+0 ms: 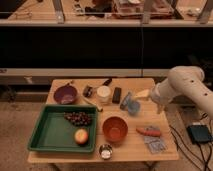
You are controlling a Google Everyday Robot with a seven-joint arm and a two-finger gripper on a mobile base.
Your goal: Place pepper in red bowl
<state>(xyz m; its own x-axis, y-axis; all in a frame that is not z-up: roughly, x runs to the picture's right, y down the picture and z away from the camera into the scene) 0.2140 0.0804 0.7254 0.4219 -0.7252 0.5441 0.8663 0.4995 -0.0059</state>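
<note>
The pepper (149, 132) is small, orange-red and tapered, and lies on the wooden table (130, 145) near its right front. The red bowl (115, 128) stands just left of it, apart from it, with nothing inside. My white arm (186, 87) reaches in from the right. My gripper (136, 99) hangs over the table's right middle, behind and above the pepper and right of a white cup (103, 94). It holds nothing that I can see.
A green tray (47, 134) at the left holds dark grapes (78, 118) and a round yellow-orange fruit (81, 136). A purple bowl (65, 94), a black bar (117, 95), a small metal cup (105, 151) and a grey packet (156, 145) also stand on the table.
</note>
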